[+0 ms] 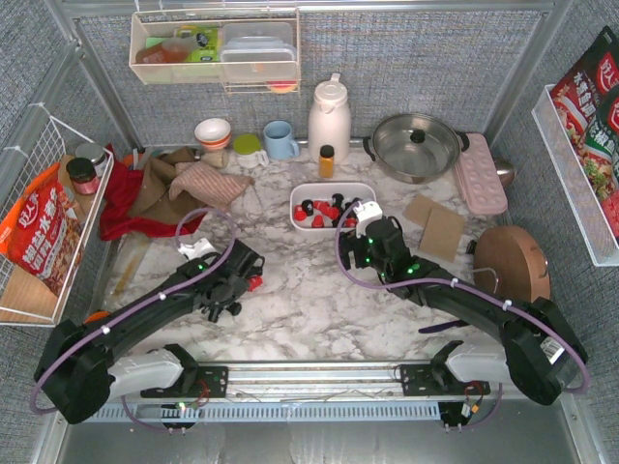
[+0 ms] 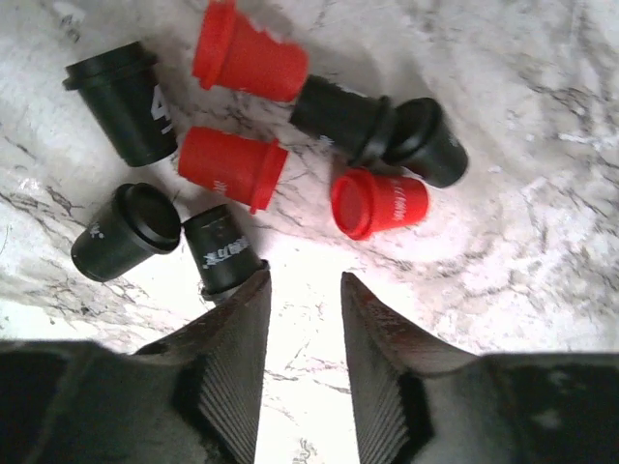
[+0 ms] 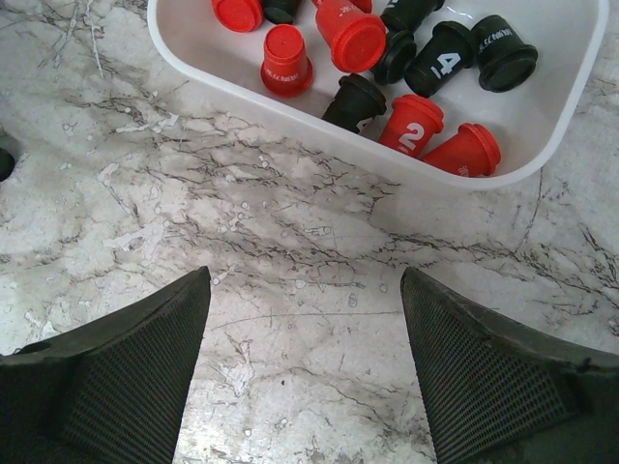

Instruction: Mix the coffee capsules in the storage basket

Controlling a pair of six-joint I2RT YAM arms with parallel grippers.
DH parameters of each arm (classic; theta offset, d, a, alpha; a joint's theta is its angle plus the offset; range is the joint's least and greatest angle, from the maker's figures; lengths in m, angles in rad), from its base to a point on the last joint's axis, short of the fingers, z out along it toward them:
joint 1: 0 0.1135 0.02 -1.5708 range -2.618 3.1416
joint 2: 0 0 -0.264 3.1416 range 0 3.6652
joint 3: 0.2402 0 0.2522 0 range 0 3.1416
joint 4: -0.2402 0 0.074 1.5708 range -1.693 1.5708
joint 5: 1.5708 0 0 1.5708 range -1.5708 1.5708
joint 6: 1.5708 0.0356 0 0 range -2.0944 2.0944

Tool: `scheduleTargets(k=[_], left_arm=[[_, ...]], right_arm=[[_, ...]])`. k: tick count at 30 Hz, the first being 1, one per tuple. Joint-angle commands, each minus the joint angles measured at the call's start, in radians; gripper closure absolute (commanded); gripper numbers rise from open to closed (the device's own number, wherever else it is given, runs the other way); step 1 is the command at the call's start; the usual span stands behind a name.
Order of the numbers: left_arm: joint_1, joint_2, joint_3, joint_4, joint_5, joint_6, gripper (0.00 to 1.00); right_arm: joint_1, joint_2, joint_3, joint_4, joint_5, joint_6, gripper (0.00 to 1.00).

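The left arm [image 1: 164,307] and right arm [image 1: 484,304] are made of black segments on white bases [image 1: 145,372]. A purple cable [image 1: 455,282] is strapped along each. The left gripper [image 2: 305,280] is faced with ribbed black pads [image 2: 232,377], the right gripper [image 3: 305,275] too.

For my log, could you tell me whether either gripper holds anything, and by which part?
Nothing is held. The left gripper is open near loose capsules on the table; the right gripper is open before the storage basket.
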Motion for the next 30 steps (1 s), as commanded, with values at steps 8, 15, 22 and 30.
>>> scheduleTargets(k=[8, 15, 22, 30], left_arm=[[-0.064, -0.041, 0.061, 0.089, -0.068, 0.148, 0.62], [-0.137, 0.039, 0.12, 0.334, -0.078, 0.394, 0.62], [-0.167, 0.148, 0.17, 0.442, -0.078, 0.496, 0.62], [-0.168, 0.099, 0.159, -0.039, -0.115, 0.147, 0.53]], right_arm=[[0.0, 0.015, 0.017, 0.002, -0.001, 0.005, 0.16], [0.0, 0.028, 0.03, -0.01, -0.045, 0.023, 0.16], [0.002, 0.006, 0.034, -0.021, -0.068, 0.012, 0.16], [0.002, 0.041, 0.051, -0.036, -0.063, 0.008, 0.16]])
